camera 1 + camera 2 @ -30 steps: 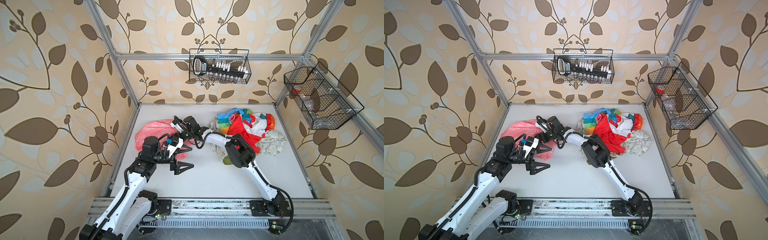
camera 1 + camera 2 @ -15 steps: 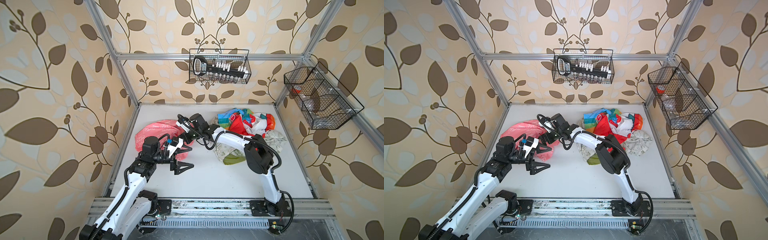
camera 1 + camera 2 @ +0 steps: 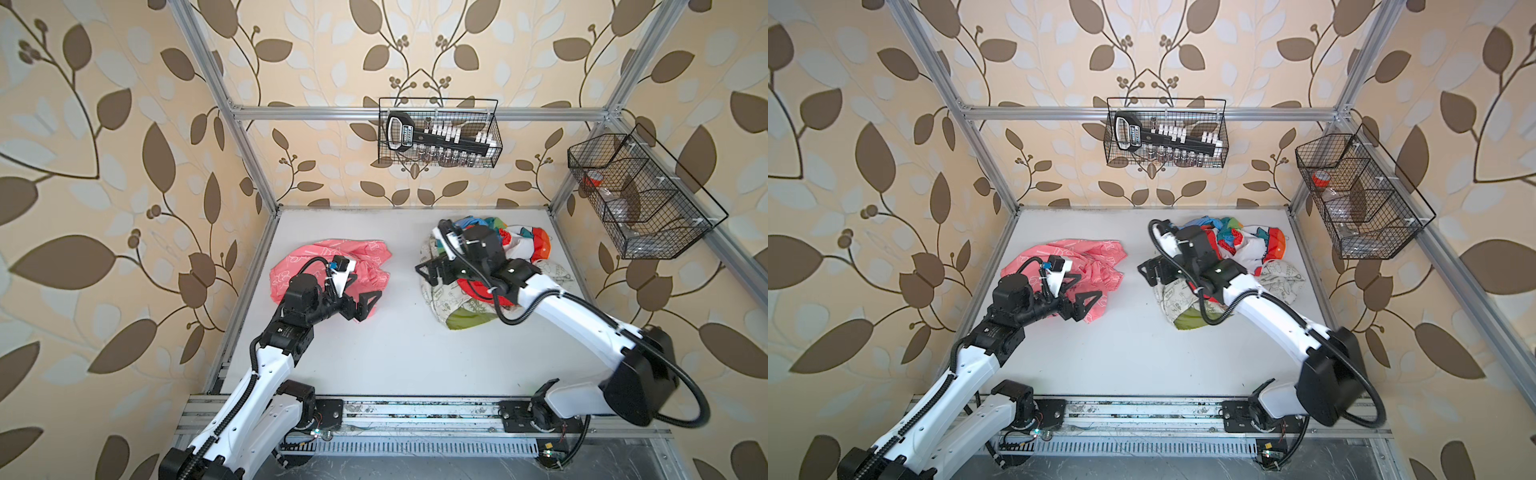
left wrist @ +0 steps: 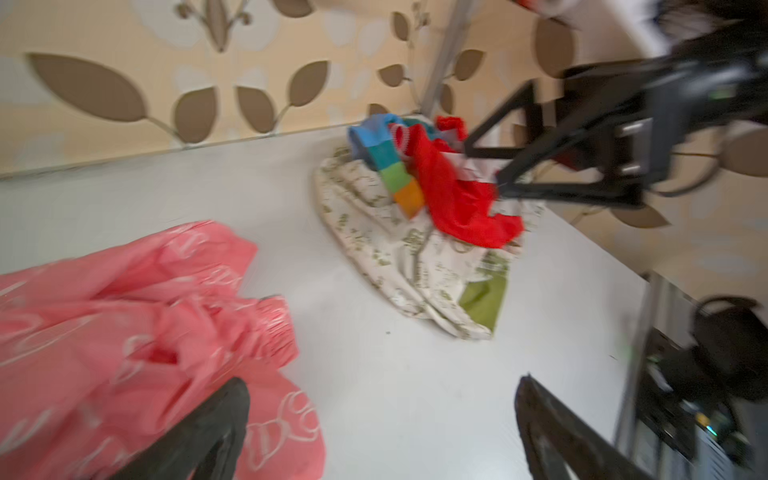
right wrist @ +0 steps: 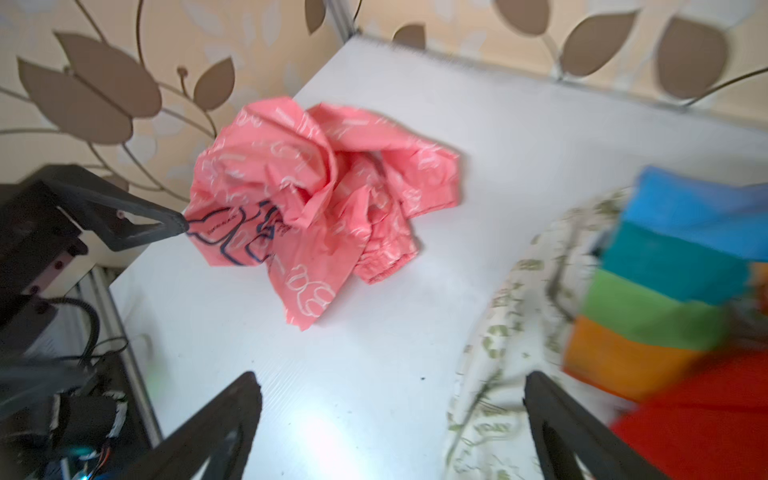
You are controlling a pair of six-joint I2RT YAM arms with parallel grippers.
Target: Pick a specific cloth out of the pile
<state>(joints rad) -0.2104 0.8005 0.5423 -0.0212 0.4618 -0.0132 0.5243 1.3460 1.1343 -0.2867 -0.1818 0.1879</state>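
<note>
The coral-pink cloth (image 3: 332,262) (image 3: 1096,257) with white bear outlines lies crumpled on the left of the table, apart from the pile (image 3: 440,299) (image 3: 1279,278). The pile holds a cream printed cloth with a green patch and a red rainbow-striped one. My left gripper (image 3: 365,305) (image 3: 1086,303) (image 4: 380,384) is open at the cloth's (image 4: 124,332) near edge, with bare table between its fingers. My right gripper (image 3: 430,272) (image 3: 1150,272) (image 5: 392,377) is open and empty at the pile's (image 5: 519,291) left edge. The cloth's (image 5: 311,187) dark-blue logo shows in the right wrist view.
The white table (image 3: 395,353) lies bare between cloth and pile. A wire basket (image 3: 438,133) of tools hangs on the back wall, and another wire basket (image 3: 640,199) on the right wall. Aluminium posts stand at the back corners. The arms' rail (image 3: 415,411) runs along the front.
My right arm has swung from the coral-pink cloth back to the right, to the pile's left edge, with open jaws. The cloth stays at the left. The left arm has hardly moved.
</note>
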